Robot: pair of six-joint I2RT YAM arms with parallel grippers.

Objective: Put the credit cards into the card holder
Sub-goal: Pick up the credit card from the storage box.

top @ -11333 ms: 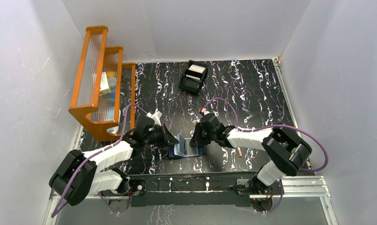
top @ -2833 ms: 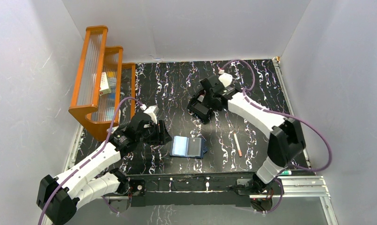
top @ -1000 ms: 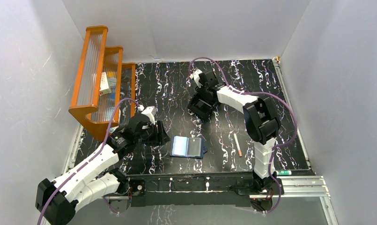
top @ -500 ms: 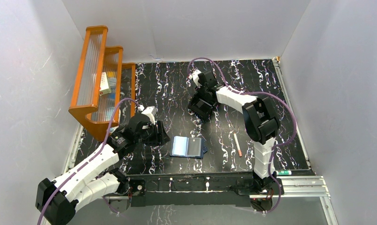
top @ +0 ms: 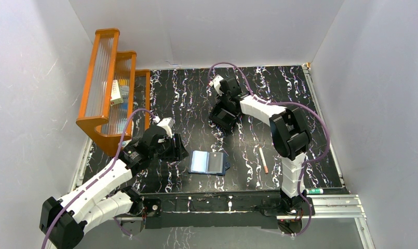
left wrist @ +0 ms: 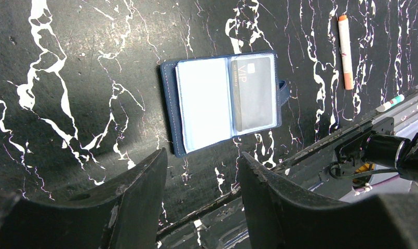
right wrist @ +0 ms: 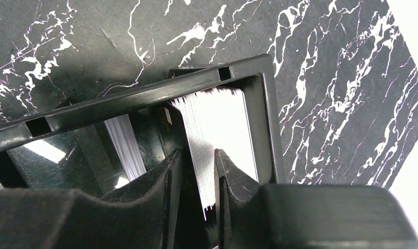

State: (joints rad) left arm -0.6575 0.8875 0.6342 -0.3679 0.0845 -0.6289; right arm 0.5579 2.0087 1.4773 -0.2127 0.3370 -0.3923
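Observation:
The card holder (top: 209, 162) lies open and flat near the table's front middle. In the left wrist view the card holder (left wrist: 225, 101) shows a pale blue inside, with a grey credit card (left wrist: 253, 93) in its right pocket. My left gripper (top: 178, 148) hovers just left of it, and the left gripper (left wrist: 202, 154) is open with nothing between its jaws. My right gripper (top: 222, 106) reaches down into a black box (top: 223, 118). The right gripper (right wrist: 197, 153) straddles the edge of a stack of white credit cards (right wrist: 222, 124). A dark gap remains beside its left finger.
A second, thinner stack of white cards (right wrist: 124, 145) leans in the black box (right wrist: 144, 96). A pale stick (top: 264, 160) lies right of the wallet. An orange rack (top: 110, 88) stands at the back left. A marker (top: 315, 191) rests on the front rail.
The right gripper's jaws are now closing around the white card stack inside the box. The left arm has moved, but the card holder has not.

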